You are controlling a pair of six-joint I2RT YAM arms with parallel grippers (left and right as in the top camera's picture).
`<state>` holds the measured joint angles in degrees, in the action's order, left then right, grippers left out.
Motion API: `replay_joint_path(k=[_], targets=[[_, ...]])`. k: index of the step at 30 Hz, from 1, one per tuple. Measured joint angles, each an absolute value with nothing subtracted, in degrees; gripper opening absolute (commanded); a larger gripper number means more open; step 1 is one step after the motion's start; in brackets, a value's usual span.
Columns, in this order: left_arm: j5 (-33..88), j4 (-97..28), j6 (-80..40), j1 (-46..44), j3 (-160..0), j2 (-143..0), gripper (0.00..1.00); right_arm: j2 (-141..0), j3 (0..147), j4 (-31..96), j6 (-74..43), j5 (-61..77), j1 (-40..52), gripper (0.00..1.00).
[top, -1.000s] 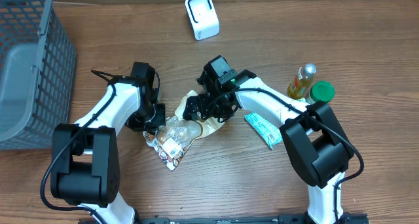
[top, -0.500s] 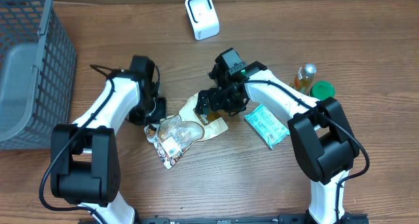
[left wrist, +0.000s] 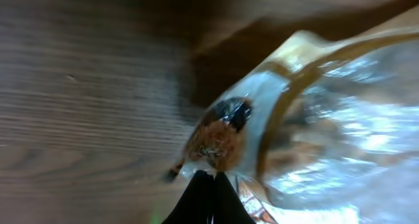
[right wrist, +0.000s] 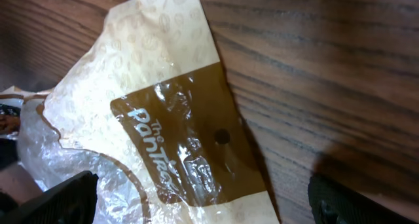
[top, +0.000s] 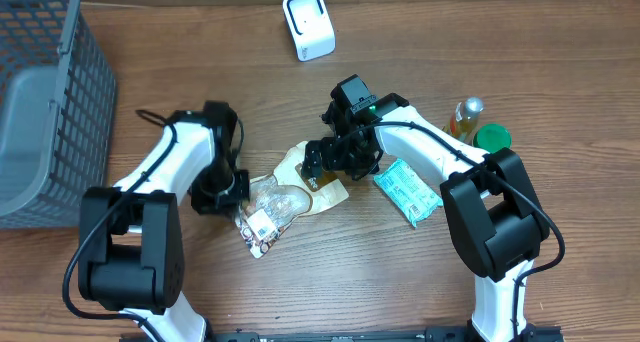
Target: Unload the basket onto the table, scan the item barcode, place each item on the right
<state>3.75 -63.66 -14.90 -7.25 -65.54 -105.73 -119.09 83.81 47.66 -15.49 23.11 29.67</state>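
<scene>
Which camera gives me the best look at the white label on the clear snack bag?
Overhead: the whole snack bag is in frame, with the white label facing up at its lower end. The left wrist view gives only a blurred close-up of the bag's clear edge; the right wrist view shows its brown printed header, no label.

On the table (top: 560, 62) the snack bag (top: 290, 194) lies in the middle, between the two arms. The left gripper (top: 222, 194) sits at the bag's left edge, and the right gripper (top: 335, 162) is over its right end. Just right of the bag lies a flat packet (top: 408, 190). Behind the packet stand a bottle (top: 461, 124) and, to its right, a capped jar (top: 491, 139). A scanner (top: 308, 24) stands far behind the bag, and a basket (top: 40, 92) fills the far left corner.
</scene>
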Motion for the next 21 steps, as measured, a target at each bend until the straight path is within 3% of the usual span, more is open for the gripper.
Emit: replay_joint_path(k=[7, 14, 16, 18, 21], targets=[[3.75, -56.69, -15.05, -7.27, -63.77, -105.75, 0.04, -118.28, 81.21, 44.21, -18.39, 24.23, 29.65, 1.0], [3.81, -56.07, -15.07, -7.42, -63.77, -105.75, 0.04, -117.25, 76.18, 35.77, -19.66, 34.39, 29.63, 0.99], [3.86, -56.05, -15.07, -7.42, -63.77, -105.75, 0.04, -117.25, 74.67, 33.15, -20.51, 37.36, 29.63, 0.91], [3.9, -55.92, -15.07, -7.42, -63.75, -105.75, 0.04, -117.25, 73.82, 32.18, -20.88, 38.76, 29.63, 0.75], [4.03, -55.64, -15.07, -7.44, -63.72, -105.75, 0.04, -117.36, 72.49, 31.48, -21.17, 39.66, 29.89, 0.7]])
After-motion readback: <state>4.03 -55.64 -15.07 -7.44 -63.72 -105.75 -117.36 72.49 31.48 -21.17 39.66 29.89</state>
